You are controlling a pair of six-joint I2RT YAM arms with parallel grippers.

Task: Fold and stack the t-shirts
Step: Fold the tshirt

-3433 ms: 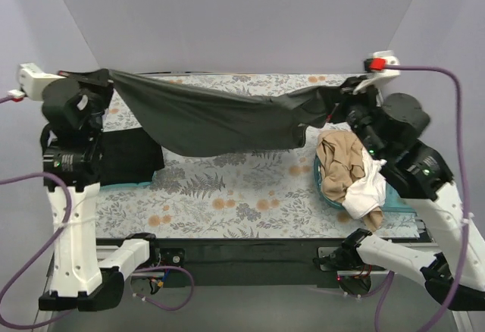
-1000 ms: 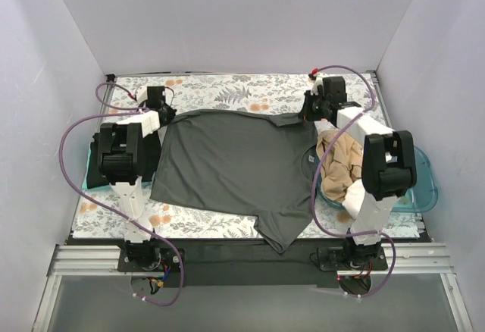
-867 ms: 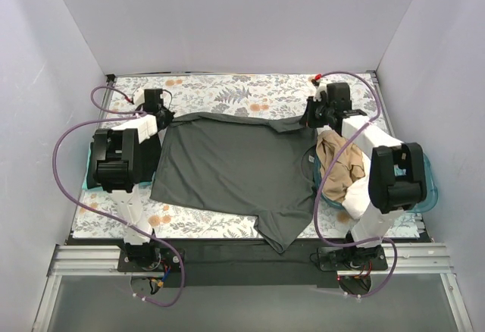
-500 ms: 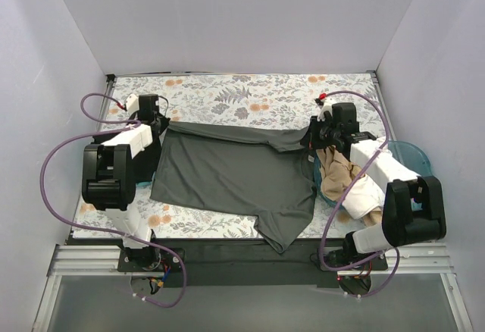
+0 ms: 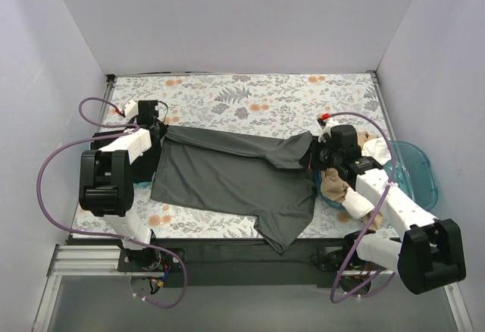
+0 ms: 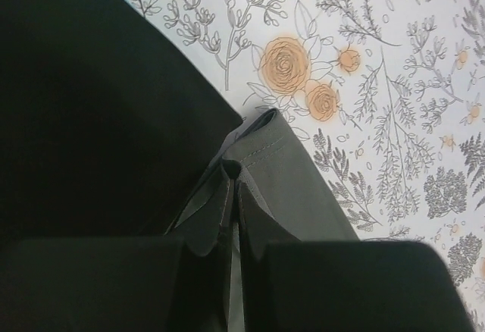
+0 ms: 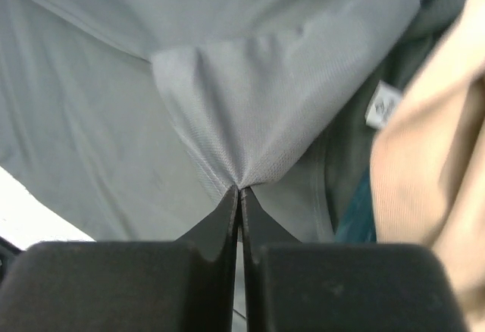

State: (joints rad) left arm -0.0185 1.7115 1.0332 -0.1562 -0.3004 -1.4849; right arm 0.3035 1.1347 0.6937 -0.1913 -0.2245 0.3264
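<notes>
You are looking at the dark grey t-shirt [image 5: 227, 176] lying spread across the middle of the floral surface [image 5: 250, 97] in the top view. One of its sleeves is reaching toward the bottom edge of the surface. Its upper edge is lying doubled over the body as a band running from left to right.

The left end effector [image 5: 161, 129] is pinching the left end of that band. In the left wrist view, its fingers [image 6: 204, 218] are pressing together on a bunched corner of grey fabric, beside the black t-shirt [image 6: 91, 120] in the upper left.

The right end effector [image 5: 312, 154] is clamping the right end of the band. In the right wrist view, its fingertips [image 7: 227, 211] are meeting on a gathered peak of cloth.

At the right of the frame, the tan t-shirt [image 5: 333, 184] and the white t-shirt [image 5: 356, 203] are lying heaped in the teal tub [image 5: 413, 173].
</notes>
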